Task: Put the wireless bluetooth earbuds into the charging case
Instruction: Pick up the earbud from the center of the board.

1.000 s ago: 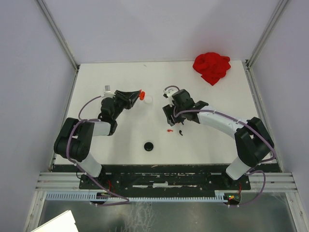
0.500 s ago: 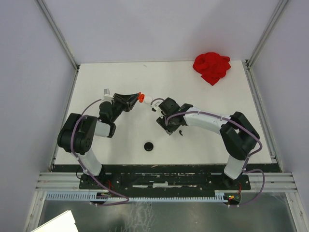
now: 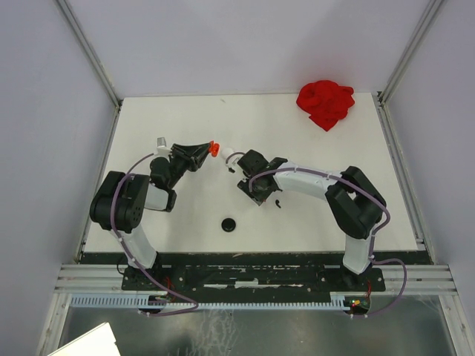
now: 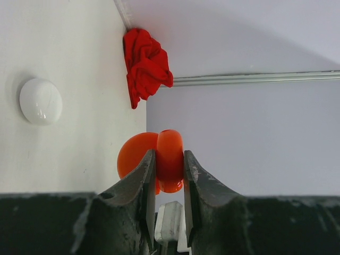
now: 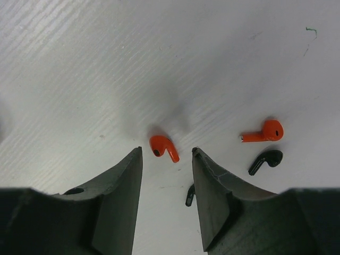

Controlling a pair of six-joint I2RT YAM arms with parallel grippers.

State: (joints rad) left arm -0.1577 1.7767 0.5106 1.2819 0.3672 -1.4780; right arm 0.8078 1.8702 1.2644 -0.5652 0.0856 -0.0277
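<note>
My left gripper (image 4: 169, 154) is shut on a red charging case (image 4: 162, 159) and holds it above the table with its lid swung open; the same case (image 3: 213, 148) shows in the top view. My right gripper (image 5: 167, 150) hangs open just over the table, with one red earbud (image 5: 163, 147) lying between its fingertips, untouched. A second red earbud (image 5: 263, 133) and a black earbud (image 5: 265, 161) lie to its right. Another black earbud (image 5: 189, 195) is half hidden behind the right finger. From above, the right gripper (image 3: 252, 194) sits at mid table.
A round white disc (image 4: 40, 101) lies on the table beyond the held case. A round black disc (image 3: 228, 224) sits near the front middle. A crumpled red cloth (image 3: 325, 104) fills the far right corner. Walls close the table's left, right and back.
The right arm has swung left and come down over the red earbud, its jaws narrowing. The left gripper has drifted slightly left with the red case still in it.
</note>
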